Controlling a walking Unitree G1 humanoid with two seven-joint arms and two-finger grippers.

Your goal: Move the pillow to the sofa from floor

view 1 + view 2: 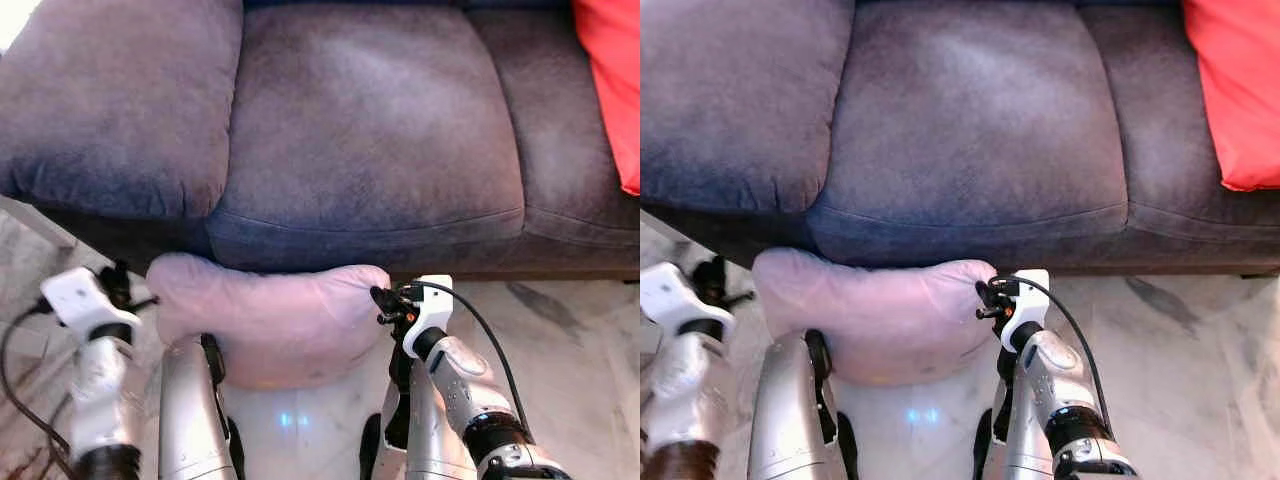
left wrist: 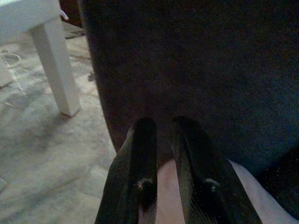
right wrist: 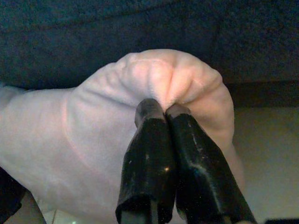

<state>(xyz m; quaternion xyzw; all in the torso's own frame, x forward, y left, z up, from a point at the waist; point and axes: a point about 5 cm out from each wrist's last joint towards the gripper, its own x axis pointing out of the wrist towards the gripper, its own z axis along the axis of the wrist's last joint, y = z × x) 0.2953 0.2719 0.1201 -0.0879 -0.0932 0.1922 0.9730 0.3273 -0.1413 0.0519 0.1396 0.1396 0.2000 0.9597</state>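
Observation:
A pale pink pillow [image 1: 270,315] hangs low in front of the dark grey sofa [image 1: 360,130], pressed against the front edge of the middle seat. My right gripper [image 3: 164,108] is shut on a bunched corner at the pillow's right end [image 1: 372,290]. My left gripper [image 2: 163,123] is at the pillow's left end, its two black fingers close together with pink fabric beyond them. The lower edge of the pillow shows between my arms.
A red cushion [image 1: 610,80] lies on the right sofa seat. The left and middle seats are bare. A white furniture leg [image 2: 56,65] stands on the marble floor [image 1: 570,340] left of the sofa.

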